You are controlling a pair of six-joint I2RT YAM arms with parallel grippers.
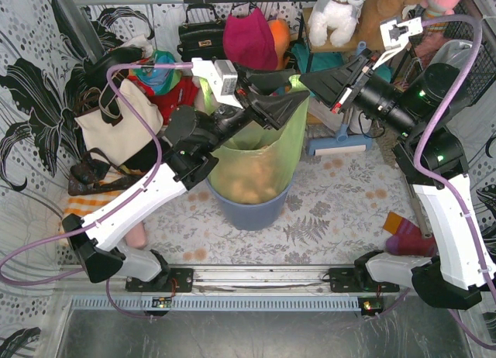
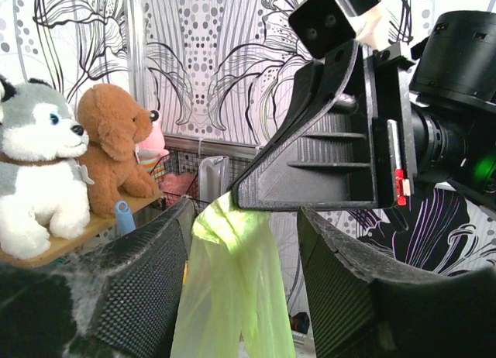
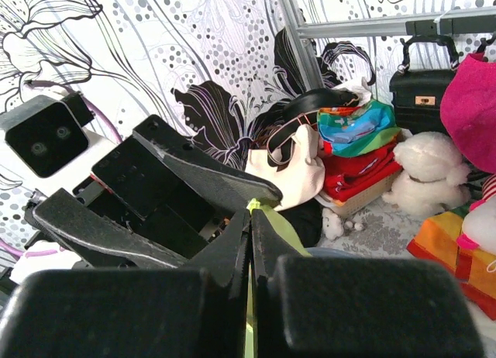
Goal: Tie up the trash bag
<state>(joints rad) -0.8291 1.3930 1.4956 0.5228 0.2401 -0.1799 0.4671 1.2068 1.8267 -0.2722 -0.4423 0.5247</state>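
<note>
The trash bag is thin light-green plastic with tan crumpled paper showing through, and it stands in a round blue bin. My right gripper is shut on the bag's top corner and holds it up as a hanging strip. In the right wrist view its closed fingertips pinch a sliver of green plastic. My left gripper is open, with one finger on each side of that strip just below the right gripper's tip. Its fingers are apart from the plastic on the right side and close to it on the left.
A cream tote handbag and dark bags lie at the left. A black handbag, a magenta hat and plush toys line the back. A blue-and-white roller lies at right, a purple-orange sock near the right arm's base.
</note>
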